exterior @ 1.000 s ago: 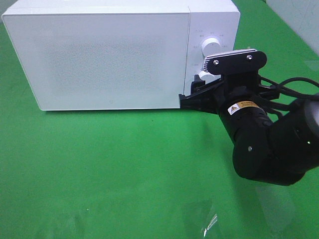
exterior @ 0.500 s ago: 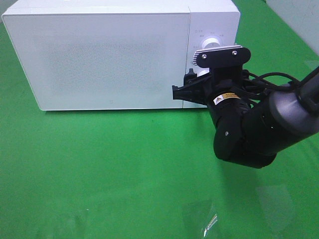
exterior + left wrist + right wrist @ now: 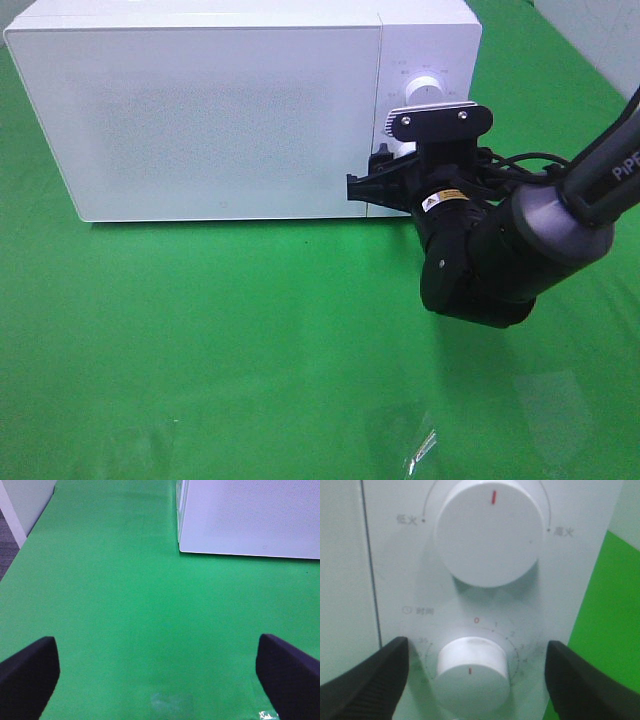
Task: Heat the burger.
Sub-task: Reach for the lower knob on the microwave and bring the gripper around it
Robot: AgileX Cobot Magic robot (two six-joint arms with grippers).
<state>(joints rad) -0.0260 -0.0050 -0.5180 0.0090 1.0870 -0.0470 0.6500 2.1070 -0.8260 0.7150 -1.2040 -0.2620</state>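
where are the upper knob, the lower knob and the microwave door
upper knob (image 3: 487, 532): right wrist view, middle of its round face
lower knob (image 3: 472, 677): right wrist view, front face near red mark
microwave door (image 3: 210, 120): exterior high view, middle of the white panel

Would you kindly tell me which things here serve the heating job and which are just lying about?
In use: microwave, door shut; lower dial; right gripper, open around it. Burger not in view.
Lying about: clear plastic scrap; left gripper, open, idle.

R jaws shifted left, nearer lower knob (image 3: 472, 672).
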